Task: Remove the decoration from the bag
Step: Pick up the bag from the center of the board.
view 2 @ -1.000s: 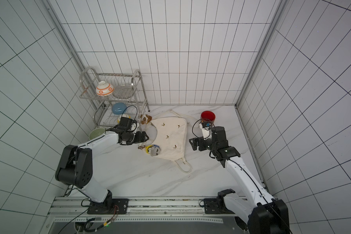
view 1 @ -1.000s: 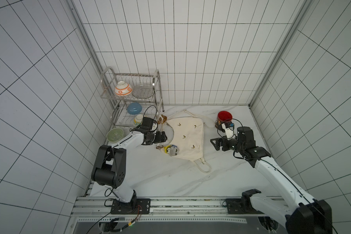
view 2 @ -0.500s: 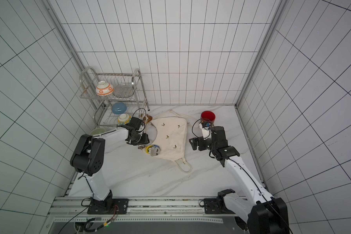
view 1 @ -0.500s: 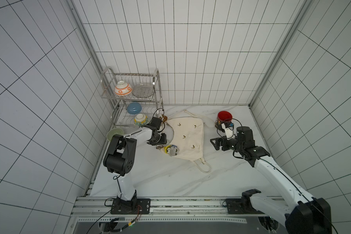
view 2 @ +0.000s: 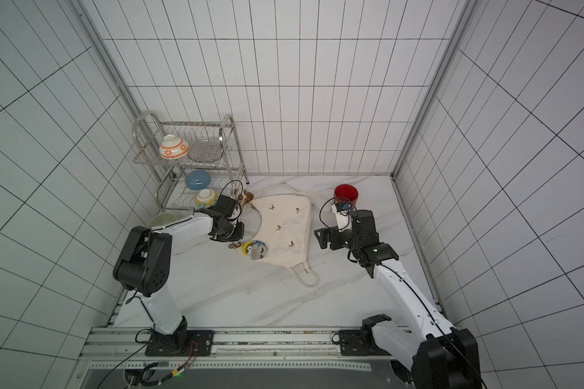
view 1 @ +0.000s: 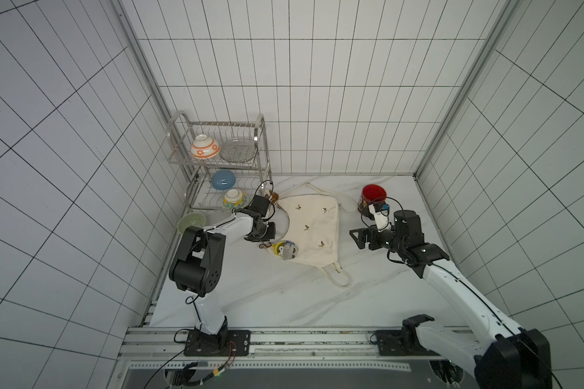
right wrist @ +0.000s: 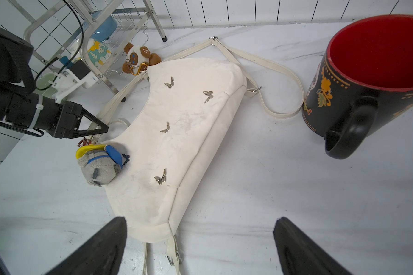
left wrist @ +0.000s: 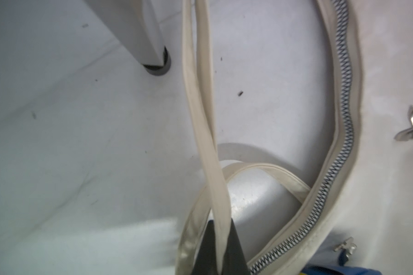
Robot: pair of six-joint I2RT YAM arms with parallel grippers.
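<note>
Marble counter: left gripper clamps a strap of the bag, tips cropped; right gripper gapes empty.

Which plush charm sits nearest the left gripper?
The grey charm with yellow and blue, beside the left gripper; the brown-and-white charm lies by the rack.

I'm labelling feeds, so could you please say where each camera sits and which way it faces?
Top views: overhead near the base rail, looking down at the table; both arms, left gripper, right gripper show.
Left wrist: on the left arm, facing the strap pinched in its shut fingers.
Right wrist: on the right arm, facing bag and rack; its open fingers show.
Shared: right wrist and both top views show bag, mug, left gripper.
</note>
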